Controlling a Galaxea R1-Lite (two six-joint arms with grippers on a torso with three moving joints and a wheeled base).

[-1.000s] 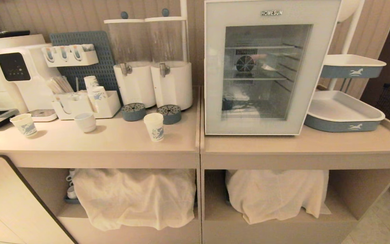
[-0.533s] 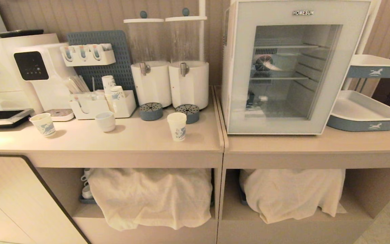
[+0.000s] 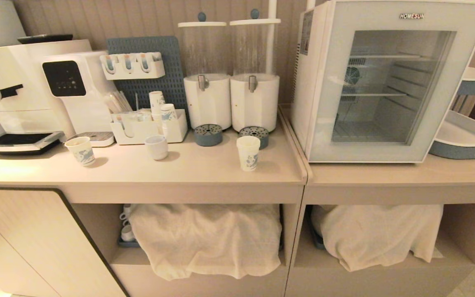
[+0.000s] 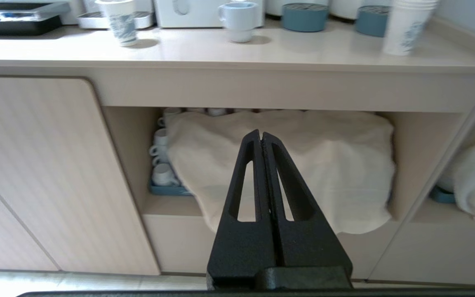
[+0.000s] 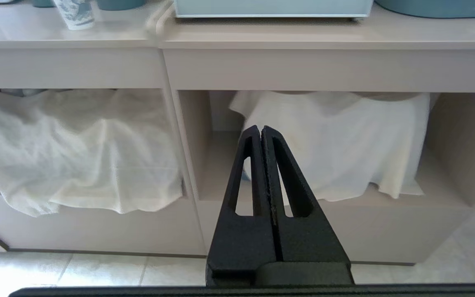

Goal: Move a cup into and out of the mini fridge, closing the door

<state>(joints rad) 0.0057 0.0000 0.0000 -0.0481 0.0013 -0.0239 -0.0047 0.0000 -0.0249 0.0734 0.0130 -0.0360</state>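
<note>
On top: several cups [image 3: 248, 153], one mini fridge [image 3: 379, 82]; both jaws closed, empty.

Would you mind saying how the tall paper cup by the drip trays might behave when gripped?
The tall paper cup probably is light and tips easily, being narrow-based and tall. Its thin paper walls likely crush under a hard squeeze, though its layered rims suggest some stiffness.

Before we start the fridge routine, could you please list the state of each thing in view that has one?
door: closed.
mini fridge: nothing on its wire shelves.
cup: upright on the counter, left of the fridge.
left gripper: jaws shut, empty, below counter height.
right gripper: jaws shut, empty, below counter height.
</note>
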